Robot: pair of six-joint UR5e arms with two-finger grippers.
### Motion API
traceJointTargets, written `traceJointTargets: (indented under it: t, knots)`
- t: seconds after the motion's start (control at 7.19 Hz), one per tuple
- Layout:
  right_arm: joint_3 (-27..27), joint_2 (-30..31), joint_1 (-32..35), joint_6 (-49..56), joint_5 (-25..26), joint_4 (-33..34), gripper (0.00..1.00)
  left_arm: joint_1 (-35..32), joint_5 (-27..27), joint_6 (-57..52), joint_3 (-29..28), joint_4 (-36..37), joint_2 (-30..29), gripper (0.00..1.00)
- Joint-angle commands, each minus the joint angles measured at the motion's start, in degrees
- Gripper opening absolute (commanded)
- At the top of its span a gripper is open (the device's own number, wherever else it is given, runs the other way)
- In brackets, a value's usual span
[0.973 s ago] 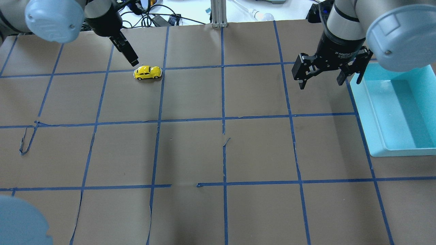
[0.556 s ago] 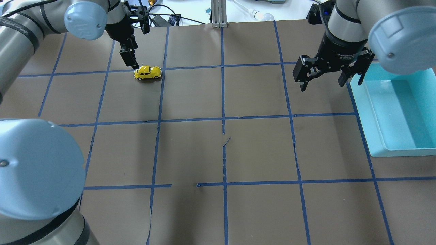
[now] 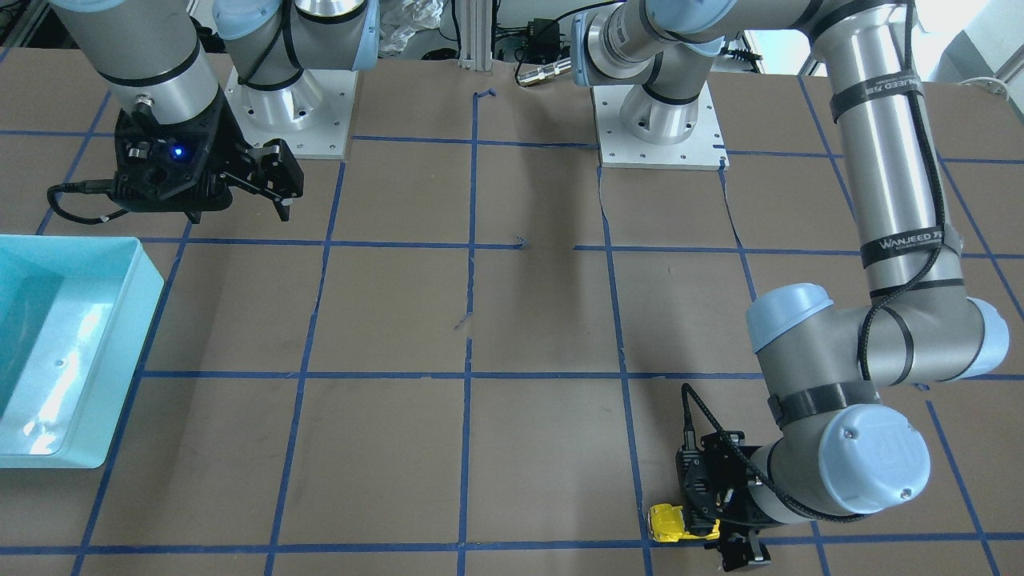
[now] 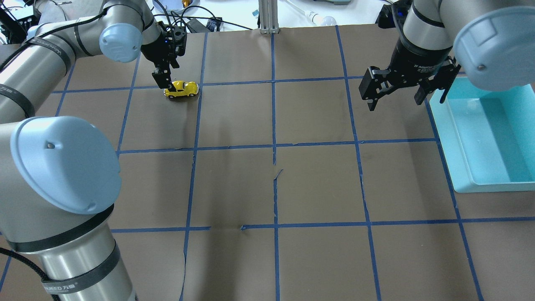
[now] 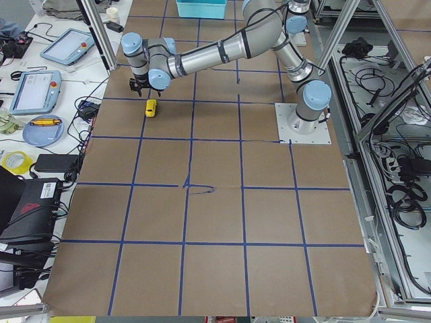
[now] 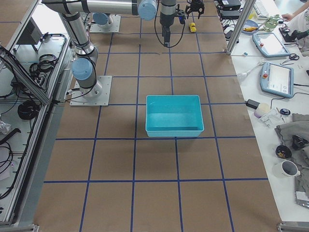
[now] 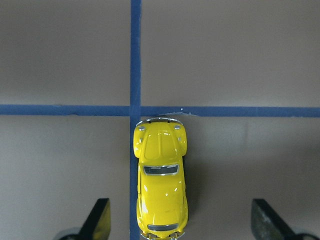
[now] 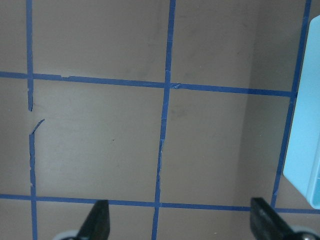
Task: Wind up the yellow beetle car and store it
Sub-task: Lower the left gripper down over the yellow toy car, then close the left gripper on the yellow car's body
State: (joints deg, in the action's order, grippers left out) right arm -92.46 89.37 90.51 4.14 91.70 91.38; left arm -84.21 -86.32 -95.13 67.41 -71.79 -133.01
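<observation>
The yellow beetle car (image 4: 181,89) stands on the brown paper at the far left of the table, beside a crossing of blue tape lines. It also shows in the front view (image 3: 668,522) and the left wrist view (image 7: 161,187). My left gripper (image 4: 166,79) is open and hangs right over the car. In the left wrist view (image 7: 181,222) the car's near end lies between the two fingers (image 7: 98,220), closer to that one, with a gap on both sides. My right gripper (image 4: 394,100) is open and empty, above the table next to the teal bin (image 4: 459,138).
The teal bin (image 3: 148,282) is empty and sits at the table's right edge. Its edge shows in the right wrist view (image 8: 305,140). Cables and small devices lie beyond the table's far edge (image 4: 196,23). The blue tape is broken near the middle (image 4: 276,173).
My left arm has swung in and turned, bringing its gripper from behind and left of the car to right over it. The car and the right arm have not moved.
</observation>
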Motion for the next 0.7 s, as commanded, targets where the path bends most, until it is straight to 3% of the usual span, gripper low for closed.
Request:
traceJointTargets:
  t: [0.0,0.56]
  knots:
    - [-0.27,-0.07,-0.25,-0.27,-0.11,-0.23,1.00,0.10,-0.60,0.55,-0.61,1.12,-2.33,1.00]
    - [-0.27,0.10,-0.07,-0.19,0.06,-0.24,1.00,-0.25,-1.48,3.02,-0.17,1.22,-2.79,0.89]
